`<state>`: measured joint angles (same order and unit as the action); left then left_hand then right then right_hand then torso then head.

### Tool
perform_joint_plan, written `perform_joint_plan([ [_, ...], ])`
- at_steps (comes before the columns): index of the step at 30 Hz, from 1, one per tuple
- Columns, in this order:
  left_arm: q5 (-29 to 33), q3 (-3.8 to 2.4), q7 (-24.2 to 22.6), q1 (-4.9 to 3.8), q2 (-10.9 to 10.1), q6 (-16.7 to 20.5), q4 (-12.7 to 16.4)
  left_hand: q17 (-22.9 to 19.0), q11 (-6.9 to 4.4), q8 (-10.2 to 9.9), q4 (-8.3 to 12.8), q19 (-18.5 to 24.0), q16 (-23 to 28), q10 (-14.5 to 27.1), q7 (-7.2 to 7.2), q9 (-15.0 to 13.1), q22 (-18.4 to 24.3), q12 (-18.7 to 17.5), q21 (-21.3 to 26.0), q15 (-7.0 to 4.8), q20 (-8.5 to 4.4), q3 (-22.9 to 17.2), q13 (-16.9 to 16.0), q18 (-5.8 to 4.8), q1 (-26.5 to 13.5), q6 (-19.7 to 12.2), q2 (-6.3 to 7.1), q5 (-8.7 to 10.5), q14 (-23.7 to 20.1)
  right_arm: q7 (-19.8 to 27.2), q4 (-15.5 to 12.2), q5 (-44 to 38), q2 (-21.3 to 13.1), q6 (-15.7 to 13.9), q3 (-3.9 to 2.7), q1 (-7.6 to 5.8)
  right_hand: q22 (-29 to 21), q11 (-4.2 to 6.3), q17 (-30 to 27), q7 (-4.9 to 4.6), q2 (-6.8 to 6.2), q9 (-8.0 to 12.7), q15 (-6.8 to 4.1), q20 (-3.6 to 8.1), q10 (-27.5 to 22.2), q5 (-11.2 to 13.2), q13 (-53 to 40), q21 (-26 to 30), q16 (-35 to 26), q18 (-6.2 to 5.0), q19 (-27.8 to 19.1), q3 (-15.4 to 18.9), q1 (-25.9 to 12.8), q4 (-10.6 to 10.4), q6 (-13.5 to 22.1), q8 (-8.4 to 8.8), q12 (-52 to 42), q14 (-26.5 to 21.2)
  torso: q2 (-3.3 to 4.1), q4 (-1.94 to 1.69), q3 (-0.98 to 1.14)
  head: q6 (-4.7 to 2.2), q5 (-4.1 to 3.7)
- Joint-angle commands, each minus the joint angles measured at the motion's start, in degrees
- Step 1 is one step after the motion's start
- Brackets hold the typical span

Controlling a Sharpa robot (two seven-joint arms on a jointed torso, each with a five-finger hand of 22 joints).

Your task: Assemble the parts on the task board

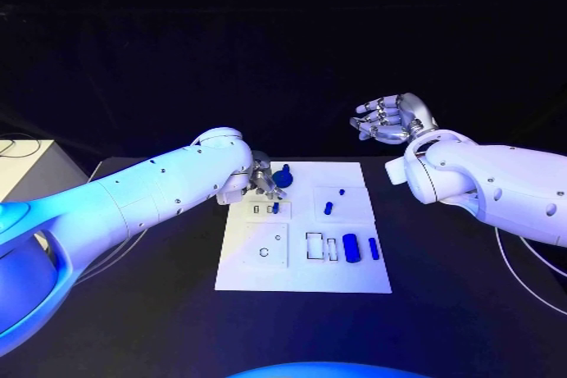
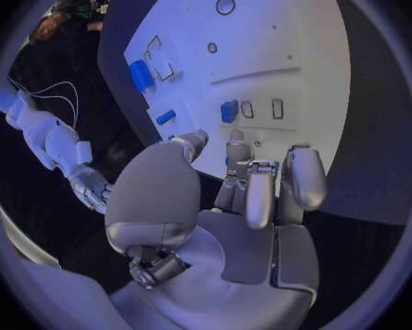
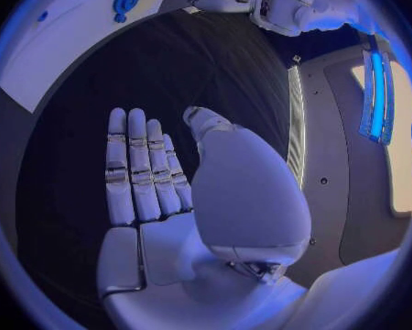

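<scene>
Lying flat on the black table (image 1: 449, 312), the white board (image 1: 305, 275) is seen as a thin matt rectangular plate with shallow slots cut into it. On its near part, a rounded blue block (image 1: 351, 248) and a slim blue bar (image 1: 374, 248) are laid side by side, next to two empty rectangular outlines. Farther in, two tiny blue pieces (image 1: 332, 204) are placed near the middle. At the far left corner of the board, the left hand (image 1: 262, 181) is lowered, its silver fingers (image 2: 259, 194) curled close together; a round blue part (image 1: 285, 177) is seen just beside them, but it is not gripped. A small blue peg (image 1: 275, 207) is set upright in a slot below this hand. The right hand (image 1: 390, 117) is raised well beyond the board, over the dark background, with smooth metallic fingers (image 3: 133, 169) partly bent and nothing in them.
</scene>
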<state>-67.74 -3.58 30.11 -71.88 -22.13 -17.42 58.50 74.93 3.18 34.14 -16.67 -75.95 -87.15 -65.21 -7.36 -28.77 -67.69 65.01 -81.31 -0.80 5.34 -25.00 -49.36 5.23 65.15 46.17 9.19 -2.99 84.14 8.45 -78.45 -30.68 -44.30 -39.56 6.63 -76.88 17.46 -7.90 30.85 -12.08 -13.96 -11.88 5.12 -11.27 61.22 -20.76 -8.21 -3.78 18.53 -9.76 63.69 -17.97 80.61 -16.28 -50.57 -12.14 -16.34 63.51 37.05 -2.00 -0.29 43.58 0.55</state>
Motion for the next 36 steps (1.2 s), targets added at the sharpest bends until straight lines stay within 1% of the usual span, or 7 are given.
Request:
perform_joint_plan([
  [1, 0.67, 0.04, 0.06, 0.09, 0.23, -1.02, -0.39, 8.68, -0.16, 0.31, -0.05, 0.14, 0.07, 0.30, 0.05, -0.07, 0.06, 0.04, 0.19, 0.35, 0.10, -0.32, 0.00, -0.49, -0.11, 0.14, 0.48, 0.05, 2.95, 1.27, 0.14, 0.37, 0.15, 0.37, -0.03, -0.03, -0.91, -0.47, -0.60, -0.37, 0.02, 0.09, 0.05, -0.14, -0.02, 0.29, 0.73, 0.17, -1.08, -0.72, -0.63, -0.02, -0.42, 0.10, 0.02, 0.25, 0.43, -0.58, -0.11, -0.05, -0.01, 0.28, -0.05],
  [7, 1.37, 0.18, -0.04, 0.31, 0.46, -1.12, -0.92, 8.70, -0.16, 0.34, -0.05, 0.15, 0.06, 0.31, 0.06, -0.12, 0.07, 0.05, 0.20, 0.35, 0.11, -0.35, 0.00, -0.49, -0.20, 0.16, 0.53, 0.05, 2.96, 1.57, 0.40, 0.38, 0.52, 0.61, -0.03, -0.01, -2.55, -0.66, -1.96, -0.50, 0.15, 0.19, 0.35, -0.48, 0.03, 0.20, 2.10, 0.13, -3.10, -0.74, -1.33, -0.09, -0.34, 0.14, -0.18, 0.40, 1.07, -0.89, -0.19, -0.23, -0.02, 0.69, -0.16],
  [17, 2.23, 0.28, -0.19, 0.80, 0.82, -1.42, -1.63, 8.66, -0.20, 0.56, 0.04, 0.26, 0.08, 0.39, 0.13, -0.37, 0.19, 0.04, 0.24, 0.33, 0.11, -0.59, 0.08, -0.46, -0.29, 0.33, 0.66, 0.05, 2.92, 1.43, 0.22, 0.35, 0.82, 0.37, -0.03, 0.00, -3.25, -0.77, -2.55, -0.60, 0.20, 0.26, 0.49, -0.62, -0.02, 0.16, 2.69, 0.13, -3.86, -0.75, -1.61, -0.09, -0.36, 0.14, -0.11, 0.54, 1.36, -0.86, -0.23, -0.20, -0.04, 1.09, -0.16],
  [23, 2.46, 0.29, -0.25, 0.91, 0.93, -1.65, -2.09, 8.65, -0.21, 0.59, 0.06, 0.37, 0.09, 0.45, 0.14, -0.42, 0.35, -0.01, 0.31, 0.33, 0.11, -0.63, 0.16, -0.42, -0.28, 0.32, 0.71, 0.05, 2.92, 1.27, 0.19, 0.26, 0.89, 0.35, -0.03, 0.00, -3.98, -0.88, -3.14, -0.68, 0.29, 0.33, 0.62, -0.76, -0.15, -0.15, 3.31, 0.15, -4.64, -0.75, -1.93, -0.23, -0.22, 0.21, -0.09, 0.66, 1.68, -0.86, -0.33, -0.24, 0.07, 1.30, -0.13],
  [26, 2.53, 0.29, -0.26, 0.97, 1.02, -1.72, -2.25, 8.67, -0.22, 0.63, 0.10, 0.34, 0.07, 0.50, 0.15, -0.50, 0.28, -0.02, 0.28, 0.32, 0.11, -0.75, 0.19, -0.44, -0.24, 0.30, 0.75, 0.04, 2.92, 1.33, 0.20, 0.24, 0.93, 0.40, -0.03, 0.00, -4.20, -0.90, -3.31, -0.70, 0.30, 0.34, 0.65, -0.80, -0.15, -0.19, 3.48, 0.15, -4.87, -0.76, -2.03, -0.26, -0.22, 0.21, -0.12, 0.67, 1.76, -0.87, -0.30, -0.25, 0.06, 1.36, -0.21],
  [31, 2.74, 0.30, -0.28, 1.21, 1.19, -1.87, -2.56, 8.67, -0.23, 0.67, 0.14, 0.35, 0.08, 0.52, 0.16, -0.57, 0.28, -0.01, 0.28, 0.32, 0.11, -0.87, 0.19, -0.44, -0.17, 0.28, 0.77, 0.04, 2.91, 1.41, 0.18, 0.23, 0.94, 0.39, -0.03, 0.00, -4.43, -0.93, -3.51, -0.72, 0.31, 0.35, 0.69, -0.84, -0.16, -0.21, 3.66, 0.15, -5.12, -0.76, -2.12, -0.29, -0.23, 0.21, -0.13, 0.70, 1.85, -0.89, -0.30, -0.25, 0.07, 1.57, -0.23],
  [36, 2.85, 0.30, -0.30, 1.59, 1.27, -1.88, -2.94, 8.77, -0.24, 0.71, 0.18, 0.34, 0.03, 0.62, 0.17, -0.70, 0.23, -0.05, 0.26, 0.31, 0.11, -1.08, 0.27, -0.44, -0.07, 0.22, 0.83, 0.04, 2.95, 1.42, 0.14, 0.23, 0.91, 0.33, -0.03, 0.00, -4.53, -0.95, -3.60, -0.73, 0.30, 0.36, 0.71, -0.86, -0.17, -0.20, 3.74, 0.15, -5.22, -0.76, -2.15, -0.29, -0.24, 0.21, -0.13, 0.71, 1.89, -0.89, -0.30, -0.23, 0.15, 1.69, -0.23],
])
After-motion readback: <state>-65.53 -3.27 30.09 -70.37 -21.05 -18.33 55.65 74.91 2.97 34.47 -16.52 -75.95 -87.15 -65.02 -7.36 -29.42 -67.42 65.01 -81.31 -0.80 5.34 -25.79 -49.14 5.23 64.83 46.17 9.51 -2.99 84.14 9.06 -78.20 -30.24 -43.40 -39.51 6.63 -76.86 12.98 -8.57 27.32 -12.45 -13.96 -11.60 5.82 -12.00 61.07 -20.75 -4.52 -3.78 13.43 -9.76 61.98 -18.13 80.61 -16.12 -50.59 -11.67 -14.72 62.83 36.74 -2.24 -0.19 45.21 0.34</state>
